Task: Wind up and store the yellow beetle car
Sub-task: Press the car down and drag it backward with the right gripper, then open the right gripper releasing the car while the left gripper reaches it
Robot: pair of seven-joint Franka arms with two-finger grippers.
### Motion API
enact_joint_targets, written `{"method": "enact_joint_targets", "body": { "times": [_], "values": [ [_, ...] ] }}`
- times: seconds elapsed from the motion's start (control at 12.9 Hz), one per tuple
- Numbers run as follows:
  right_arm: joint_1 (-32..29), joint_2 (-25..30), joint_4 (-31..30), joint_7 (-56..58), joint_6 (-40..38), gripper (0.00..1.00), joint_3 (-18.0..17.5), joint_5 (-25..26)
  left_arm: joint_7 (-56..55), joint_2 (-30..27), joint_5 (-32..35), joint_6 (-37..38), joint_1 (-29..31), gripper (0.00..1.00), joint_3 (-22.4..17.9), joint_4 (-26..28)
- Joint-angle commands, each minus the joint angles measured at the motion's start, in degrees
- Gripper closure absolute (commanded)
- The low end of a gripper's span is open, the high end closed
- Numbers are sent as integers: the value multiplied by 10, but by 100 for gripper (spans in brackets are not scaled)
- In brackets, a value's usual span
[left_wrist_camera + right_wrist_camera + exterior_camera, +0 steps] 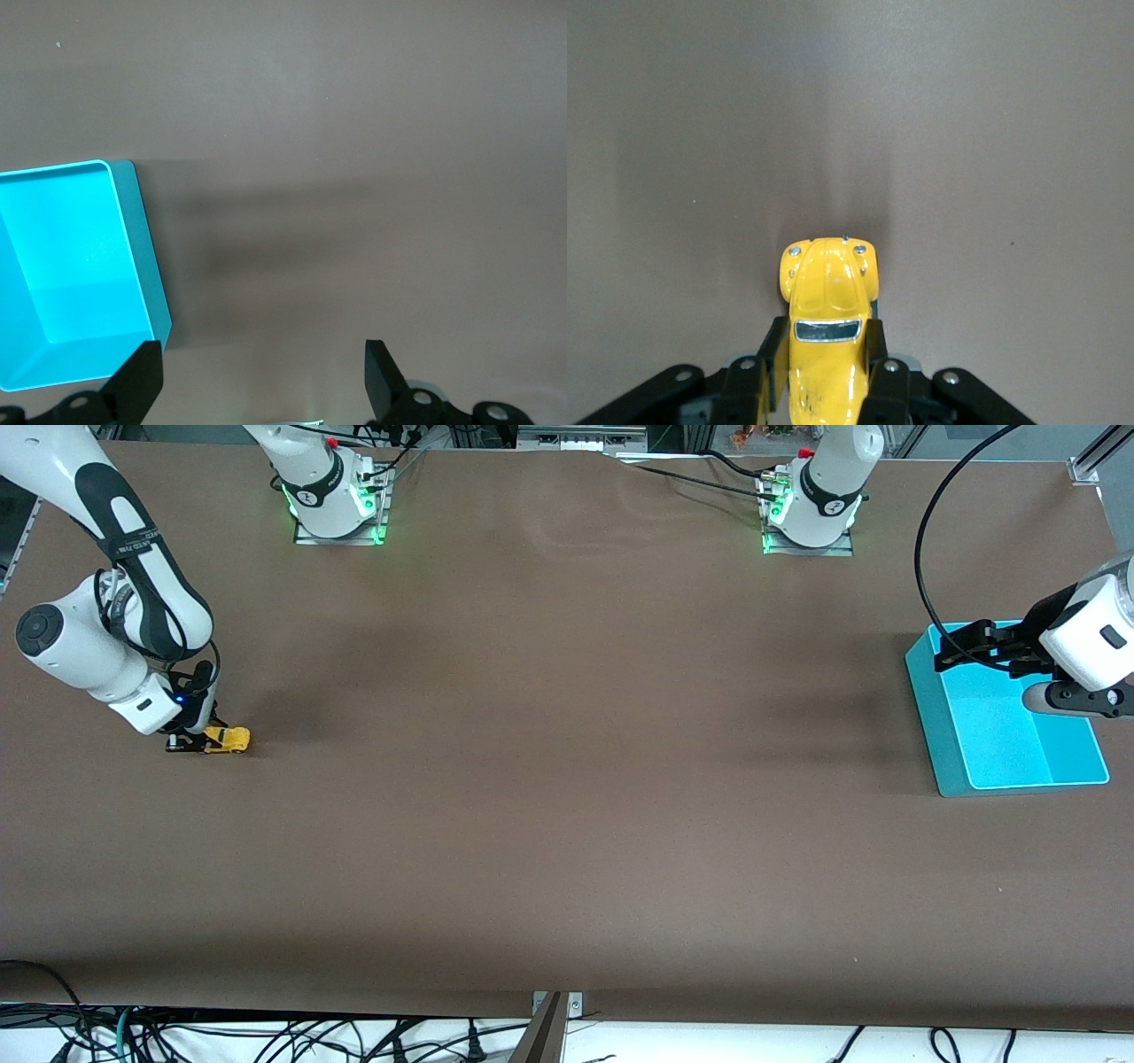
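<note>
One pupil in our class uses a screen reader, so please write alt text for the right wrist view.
The right gripper is shut on the yellow beetle car, its dark fingers pressing the car's sides. The car's rounded bonnet and two small headlights point away from the camera over the plain brown table.

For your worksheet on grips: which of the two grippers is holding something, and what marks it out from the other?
The right gripper, low at the right arm's end of the table, is shut on the yellow beetle car. The left gripper hangs open over the turquoise bin.
</note>
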State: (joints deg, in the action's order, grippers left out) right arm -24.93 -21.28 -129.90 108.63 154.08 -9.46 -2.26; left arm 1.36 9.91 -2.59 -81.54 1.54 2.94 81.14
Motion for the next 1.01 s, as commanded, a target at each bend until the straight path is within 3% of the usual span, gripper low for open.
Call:
{"method": "enact_joint_targets", "body": {
  "times": [0.0, 0.08, 0.16, 0.39, 0.54, 0.93],
  "values": [
    [-16, -60, 28, 19, -52, 44, -14, 4, -2, -2, -12, 2, -2, 0, -3, -1],
    [-16, -60, 43, 20, -70, 27, -24, 4, -2, -2, -12, 2, -2, 0, -3, -1],
    [-16, -59, 55, 19, -84, 0, -34, 4, -2, -2, -12, 2, -2, 0, -2, -1],
    [-15, -56, 99, 6, -133, 0, -64, 4, -2, -2, -12, 2, -2, 0, -3, 0],
    [-13, -44, 153, -25, -211, 0, -92, 5, -1, 3, -13, 2, -2, 0, -3, -1],
    [-12, 49, 267, -137, -400, 0, -147, 31, 3, 16, -13, 12, 6, 0, -3, 0]
  ]
}}
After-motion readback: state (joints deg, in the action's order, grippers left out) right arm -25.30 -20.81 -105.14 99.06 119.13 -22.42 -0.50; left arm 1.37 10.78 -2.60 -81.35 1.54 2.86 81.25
